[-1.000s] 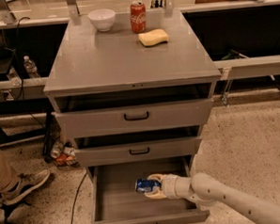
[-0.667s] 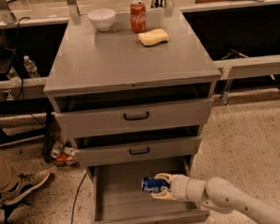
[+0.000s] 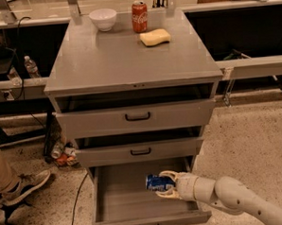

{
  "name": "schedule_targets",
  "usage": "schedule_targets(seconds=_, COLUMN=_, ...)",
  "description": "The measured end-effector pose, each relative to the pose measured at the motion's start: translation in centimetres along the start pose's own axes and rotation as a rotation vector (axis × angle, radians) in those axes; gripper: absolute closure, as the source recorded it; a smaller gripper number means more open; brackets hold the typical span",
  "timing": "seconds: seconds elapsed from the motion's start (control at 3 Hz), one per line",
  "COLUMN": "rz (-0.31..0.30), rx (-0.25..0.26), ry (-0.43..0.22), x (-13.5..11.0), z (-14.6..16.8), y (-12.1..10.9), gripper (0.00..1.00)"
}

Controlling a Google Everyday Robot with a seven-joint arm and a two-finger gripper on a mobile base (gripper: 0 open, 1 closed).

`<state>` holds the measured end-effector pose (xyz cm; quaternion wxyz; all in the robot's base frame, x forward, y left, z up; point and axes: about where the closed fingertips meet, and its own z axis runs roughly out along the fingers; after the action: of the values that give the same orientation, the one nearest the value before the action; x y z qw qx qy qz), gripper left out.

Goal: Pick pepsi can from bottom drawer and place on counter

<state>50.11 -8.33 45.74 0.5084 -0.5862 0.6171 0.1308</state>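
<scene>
The blue pepsi can (image 3: pixel 157 182) lies on its side in my gripper (image 3: pixel 164 184), whose fingers are shut on it from the right. I hold it above the inside of the open bottom drawer (image 3: pixel 118 196), near its right side. My white arm comes in from the lower right. The grey counter (image 3: pixel 109 54) tops the cabinet above.
On the counter stand a white bowl (image 3: pixel 103 18), a red Coca-Cola can (image 3: pixel 139 16) and a yellow sponge (image 3: pixel 155 37). The two upper drawers (image 3: pixel 137 117) are slightly open. A person's leg and shoe (image 3: pixel 17 185) are at the left. Cans lie on the floor by the cabinet (image 3: pixel 61 154).
My gripper with the pepsi can has risen slightly and shifted to the right over the drawer.
</scene>
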Motion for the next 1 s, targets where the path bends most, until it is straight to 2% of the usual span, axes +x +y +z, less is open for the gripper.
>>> schedule_targets(seconds=0.33, rz=-0.016, rx=0.019, ry=0.001, x=-0.9, z=-1.0, y=-1.4, gripper=1.00)
schedule_targets(seconds=0.67, rz=-0.064, rx=0.062, ry=-0.002, x=-3.1, z=-3.2, y=-4.6, gripper=1.00)
schedule_targets(seconds=1.0, rz=-0.122, rx=0.132, ry=-0.025, x=-6.2, z=-6.3, y=-8.6, gripper=1.00)
